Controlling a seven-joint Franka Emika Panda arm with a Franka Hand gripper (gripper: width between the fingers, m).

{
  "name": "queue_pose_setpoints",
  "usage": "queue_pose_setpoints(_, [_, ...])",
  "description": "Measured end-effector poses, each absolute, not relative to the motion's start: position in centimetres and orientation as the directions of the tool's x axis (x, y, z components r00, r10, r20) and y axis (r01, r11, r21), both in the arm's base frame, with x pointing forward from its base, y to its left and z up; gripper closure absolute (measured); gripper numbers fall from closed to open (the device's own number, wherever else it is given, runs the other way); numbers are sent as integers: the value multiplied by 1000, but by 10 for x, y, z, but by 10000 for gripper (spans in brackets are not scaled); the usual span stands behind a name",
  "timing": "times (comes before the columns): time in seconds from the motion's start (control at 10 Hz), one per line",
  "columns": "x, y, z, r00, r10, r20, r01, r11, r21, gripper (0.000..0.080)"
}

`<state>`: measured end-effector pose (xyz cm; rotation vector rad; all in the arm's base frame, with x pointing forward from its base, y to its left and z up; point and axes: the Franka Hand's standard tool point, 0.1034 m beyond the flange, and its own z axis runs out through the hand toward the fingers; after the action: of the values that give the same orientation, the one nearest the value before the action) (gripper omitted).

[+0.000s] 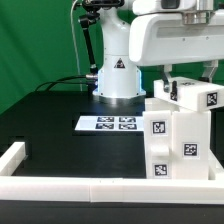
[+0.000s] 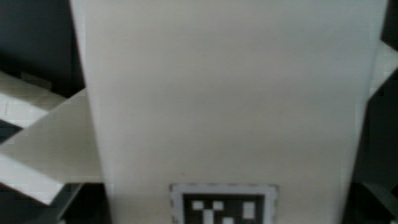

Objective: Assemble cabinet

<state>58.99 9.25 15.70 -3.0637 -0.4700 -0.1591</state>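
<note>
You see the cabinet point(image 1: 183, 128) standing upright at the bench's front edge, toward the exterior view's right. The gripper point(image 1: 190, 72) sits directly above it, holding the tagged top panel; jaws are closed on it.

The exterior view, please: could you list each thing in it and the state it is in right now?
Cabinet: upright on the table, tagged panels fitted, against the border rail.
Gripper: down at the cabinet's top; fingers closed on the tagged top panel.
Marker board: flat on the table, apart from the cabinet.
Border rail: lying along the table's near edge.
</note>
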Motion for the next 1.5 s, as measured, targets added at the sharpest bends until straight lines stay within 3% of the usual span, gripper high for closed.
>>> queue_pose_setpoints(0.4, [587, 92, 157, 991, -75, 109, -67, -995, -70, 245])
queue_pose_setpoints(0.8, [587, 91, 157, 947, -308, 88, -299, -949, -97, 245])
queue_pose_setpoints(1.2, [581, 95, 159, 753, -658, 25, -647, -747, -151, 245])
queue_pose_setpoints(1.5, [576, 105, 159, 537, -843, -35, -837, -526, -151, 245])
